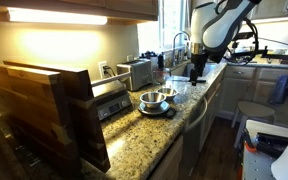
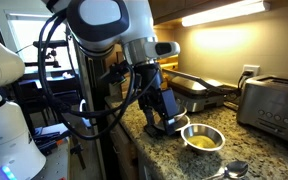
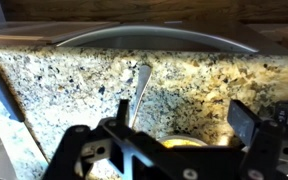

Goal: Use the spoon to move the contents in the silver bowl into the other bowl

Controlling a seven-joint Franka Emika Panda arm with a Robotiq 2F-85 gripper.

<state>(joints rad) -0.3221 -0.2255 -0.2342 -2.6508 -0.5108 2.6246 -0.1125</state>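
Here, in an exterior view, upright wooden boards point(image 1: 44, 105) fill the far left, followed by a closed griddle point(image 1: 111, 100) and a toaster point(image 1: 136, 72) against the wall. To their right the silver bowl point(image 1: 156, 98) stands on the granite counter point(image 1: 144, 140). It rests on a dark flat thing I cannot make out. The bowl is well apart from the arm point(image 1: 212, 30), which bends down further along the counter, near the faucet point(image 1: 180, 42).

In an exterior view taken close to the robot, a white machine point(image 2: 4, 100) is at the left. At the middle, the gripper point(image 2: 166, 120) points down, low over the stone. Just to its right sits a small bowl point(image 2: 202, 138) with something yellow inside. Lower right of that, the spoon point(image 2: 229, 170) lies flat on the counter, apart from the gripper.

In the wrist view a black strip point(image 3: 4, 95) lies on the stone at the left. Next comes one finger point(image 3: 74, 150). The spoon's handle runs up the middle of the picture, and the second finger is at the right. The jaws are spread wide and hold nothing, with counter and the spoon's handle showing between them. A round golden shape shows at the bottom edge beneath the gripper, too cut off to name. A metal appliance handle arcs along the top, beyond the spoon and touched by nothing
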